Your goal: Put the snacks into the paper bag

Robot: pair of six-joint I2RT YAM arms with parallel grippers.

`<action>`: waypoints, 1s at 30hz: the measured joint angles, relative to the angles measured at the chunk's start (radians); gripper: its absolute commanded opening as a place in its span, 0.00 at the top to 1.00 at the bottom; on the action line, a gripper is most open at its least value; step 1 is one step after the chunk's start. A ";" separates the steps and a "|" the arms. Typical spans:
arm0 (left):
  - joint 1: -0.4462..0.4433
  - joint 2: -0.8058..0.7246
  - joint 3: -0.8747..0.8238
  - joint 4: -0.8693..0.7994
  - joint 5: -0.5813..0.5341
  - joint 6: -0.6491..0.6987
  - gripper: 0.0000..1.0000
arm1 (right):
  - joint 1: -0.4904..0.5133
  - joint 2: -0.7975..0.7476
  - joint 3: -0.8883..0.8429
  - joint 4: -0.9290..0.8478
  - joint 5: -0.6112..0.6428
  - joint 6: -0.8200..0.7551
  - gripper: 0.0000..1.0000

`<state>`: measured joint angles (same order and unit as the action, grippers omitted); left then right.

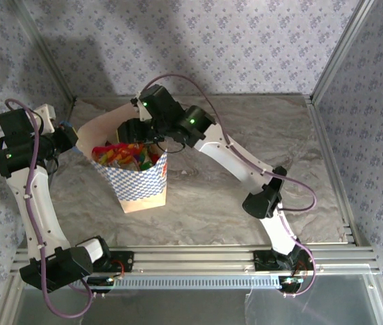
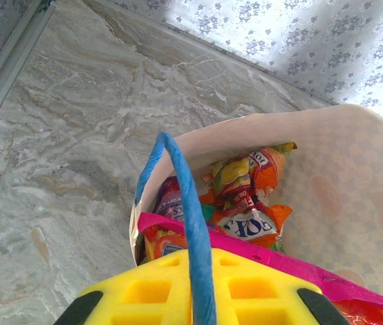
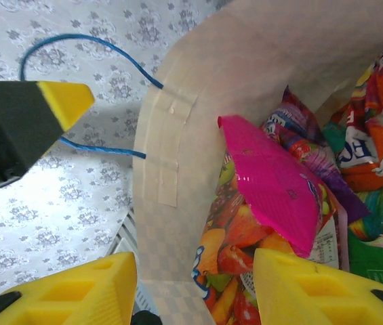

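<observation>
The paper bag (image 1: 140,186) stands upright left of the table's middle, its mouth full of snacks (image 1: 123,154). My left gripper (image 1: 71,139) is at the bag's left rim, shut on the blue cord handle (image 2: 184,196), which runs up between its yellow fingers (image 2: 144,291). My right gripper (image 1: 137,128) hangs over the bag's far rim, open. Its fingers (image 3: 299,284) are both over the bag's mouth, above the snacks. Purple (image 3: 306,145), orange (image 3: 374,149) and green (image 3: 381,250) packets lie deeper inside.
The marbled table top (image 1: 259,135) stretches right of the bag. Patterned walls close in the back and sides. An aluminium rail (image 1: 198,257) runs along the near edge between the arm bases, and another rail (image 2: 8,68) lines the left side.
</observation>
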<state>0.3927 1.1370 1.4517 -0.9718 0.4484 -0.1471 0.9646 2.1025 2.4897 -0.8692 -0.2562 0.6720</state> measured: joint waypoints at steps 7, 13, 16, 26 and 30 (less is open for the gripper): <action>0.000 -0.006 0.000 0.000 0.024 -0.003 0.87 | -0.001 -0.108 -0.017 -0.019 0.069 -0.072 0.50; -0.006 -0.011 0.000 0.000 0.031 -0.003 0.88 | -0.001 -0.238 -0.104 -0.025 0.158 -0.123 0.48; -0.014 -0.011 0.000 0.000 0.031 -0.004 0.89 | -0.007 -0.293 -0.156 -0.026 0.214 -0.138 0.46; -0.036 -0.023 0.000 -0.004 0.034 -0.003 0.89 | -0.039 -0.295 -0.188 -0.014 0.178 -0.169 0.60; -0.042 -0.027 0.000 -0.016 0.034 -0.002 0.89 | -0.026 -0.207 -0.105 -0.014 0.111 -0.173 0.61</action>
<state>0.3511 1.1095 1.4521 -0.9882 0.4824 -0.1493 0.9390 1.8954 2.3852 -0.8829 -0.1452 0.4988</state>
